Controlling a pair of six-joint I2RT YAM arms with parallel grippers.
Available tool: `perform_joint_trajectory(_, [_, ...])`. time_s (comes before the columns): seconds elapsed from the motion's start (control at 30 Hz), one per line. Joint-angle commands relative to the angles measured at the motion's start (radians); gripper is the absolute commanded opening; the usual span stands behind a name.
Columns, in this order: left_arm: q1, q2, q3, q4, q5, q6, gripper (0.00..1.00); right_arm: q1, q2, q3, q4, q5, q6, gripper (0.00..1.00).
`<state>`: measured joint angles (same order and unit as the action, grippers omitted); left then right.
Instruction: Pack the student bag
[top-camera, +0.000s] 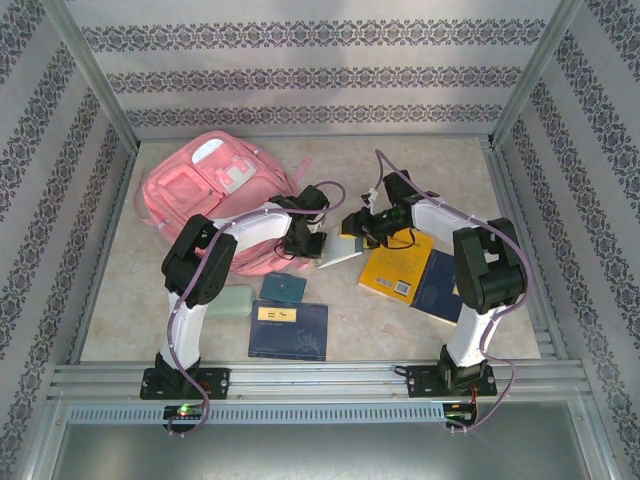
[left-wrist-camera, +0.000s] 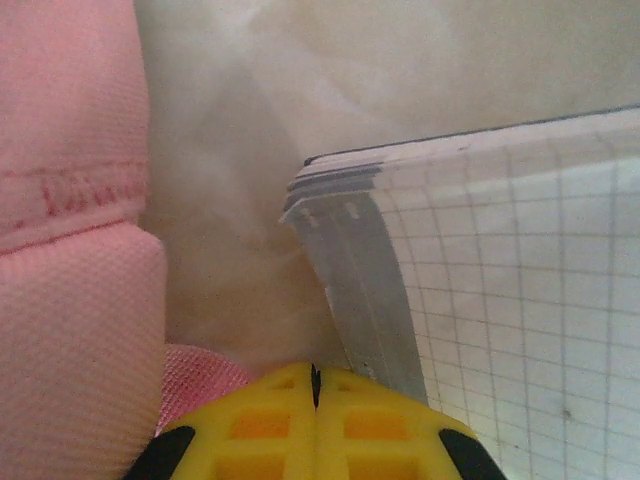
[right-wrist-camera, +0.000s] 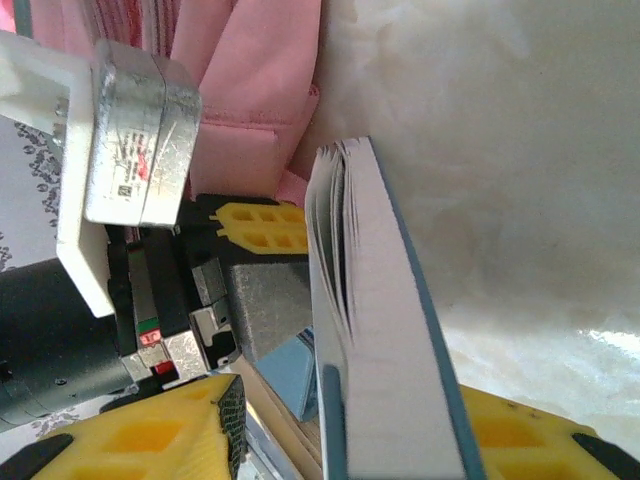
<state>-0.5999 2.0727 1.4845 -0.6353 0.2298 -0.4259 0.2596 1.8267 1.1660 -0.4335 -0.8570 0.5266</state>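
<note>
The student bag (top-camera: 215, 195), pink and soft, lies at the back left of the table; its fabric (left-wrist-camera: 70, 250) is close to my left gripper. My left gripper (top-camera: 306, 240) is shut and empty, its yellow fingertips (left-wrist-camera: 315, 375) between the bag's edge and the corner of a grid-covered book (left-wrist-camera: 500, 300). That book (top-camera: 340, 250) is tilted up off the table. My right gripper (top-camera: 357, 228) straddles it. The book (right-wrist-camera: 380, 330) runs between the jaws, against the right finger (right-wrist-camera: 540, 440). A gap shows between the book and the left finger (right-wrist-camera: 150, 440).
A yellow book (top-camera: 398, 262) lies beside a dark blue one (top-camera: 442, 288) under the right arm. A dark blue book with a yellow label (top-camera: 290, 328), a small teal item (top-camera: 283, 288) and a pale green case (top-camera: 230, 300) lie near the front. Patterned walls close in the table.
</note>
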Motion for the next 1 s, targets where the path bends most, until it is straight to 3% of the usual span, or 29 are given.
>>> perform_joint_trajectory(0.0, [0.014,-0.026,-0.019,0.022,-0.047,0.020,0.00,-0.004,-0.034,0.023,-0.070,0.024,-0.029,0.47])
perform_joint_trajectory(0.17, [0.014,-0.036,-0.024,0.027,-0.043,0.013,0.00,-0.009,0.001,0.063,-0.137,0.125,-0.061,0.45])
perform_joint_trajectory(0.33, [0.015,-0.089,-0.038,0.044,0.000,-0.009,0.01,-0.003,-0.009,0.031,-0.099,0.174,-0.041,0.20])
perform_joint_trajectory(0.47, [0.015,-0.181,-0.017,0.016,0.032,-0.003,0.17,-0.024,-0.064,-0.010,-0.064,0.228,-0.020,0.00])
perform_joint_trajectory(0.57, [0.015,-0.242,0.029,-0.046,0.045,0.032,0.39,-0.034,-0.099,-0.041,-0.041,0.260,-0.013,0.00])
perform_joint_trajectory(0.63, [0.029,-0.267,0.064,-0.103,0.037,0.056,0.47,-0.032,-0.122,-0.068,-0.018,0.314,0.006,0.00])
perform_joint_trajectory(0.73, [0.087,-0.295,0.090,-0.161,0.058,0.101,0.53,-0.031,-0.135,-0.096,-0.002,0.332,0.031,0.00])
perform_joint_trajectory(0.97, [0.300,-0.345,0.008,-0.148,0.085,0.157,0.57,0.003,-0.314,-0.258,0.166,0.408,0.056,0.00])
